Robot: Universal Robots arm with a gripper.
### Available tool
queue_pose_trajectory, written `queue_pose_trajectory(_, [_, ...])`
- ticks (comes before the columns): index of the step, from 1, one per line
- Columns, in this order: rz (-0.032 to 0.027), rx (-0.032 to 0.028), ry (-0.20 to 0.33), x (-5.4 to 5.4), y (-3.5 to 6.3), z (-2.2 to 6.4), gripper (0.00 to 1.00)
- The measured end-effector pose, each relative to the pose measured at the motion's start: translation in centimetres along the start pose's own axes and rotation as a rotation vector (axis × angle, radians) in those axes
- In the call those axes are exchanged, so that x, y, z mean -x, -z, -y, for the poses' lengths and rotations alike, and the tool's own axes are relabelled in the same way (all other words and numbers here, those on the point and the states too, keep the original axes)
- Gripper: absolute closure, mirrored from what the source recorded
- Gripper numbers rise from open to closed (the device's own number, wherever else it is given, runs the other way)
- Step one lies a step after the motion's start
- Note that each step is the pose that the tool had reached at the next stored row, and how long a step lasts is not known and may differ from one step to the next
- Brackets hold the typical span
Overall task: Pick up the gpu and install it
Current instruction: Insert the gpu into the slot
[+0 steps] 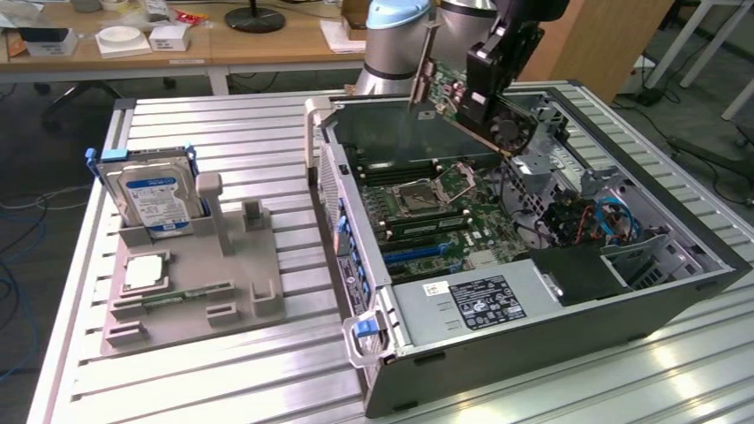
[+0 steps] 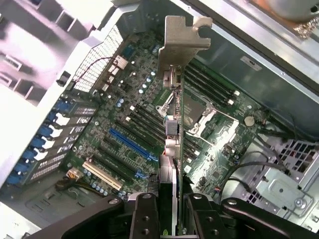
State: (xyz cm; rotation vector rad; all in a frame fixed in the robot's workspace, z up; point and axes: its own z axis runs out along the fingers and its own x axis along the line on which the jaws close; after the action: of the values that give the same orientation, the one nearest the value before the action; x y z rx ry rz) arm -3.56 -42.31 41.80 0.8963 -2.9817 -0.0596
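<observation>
The black two-fingered gripper (image 2: 169, 199) is clamped on the thin black-faced gpu (image 1: 451, 91) with a pale metal bracket, holding it tilted above the open grey metal computer case (image 1: 554, 353). Lowered askew, its edge could miss the long blue motherboard slot (image 2: 130, 143), or the bracket could snag the case wall.

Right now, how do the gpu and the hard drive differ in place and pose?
The gpu hangs tilted in the claw above the open computer case; the hard drive stands upright in the grey holder. The gpu shows a green board and a black fan; the hard drive is silver with a blue label. Both are flat and rectangular.
</observation>
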Motion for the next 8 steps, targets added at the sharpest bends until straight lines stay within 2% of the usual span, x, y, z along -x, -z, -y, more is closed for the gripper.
queue_pose_trajectory(8, [-0.0049,-0.0017,0.110,0.04,-0.01,0.02,0.73])
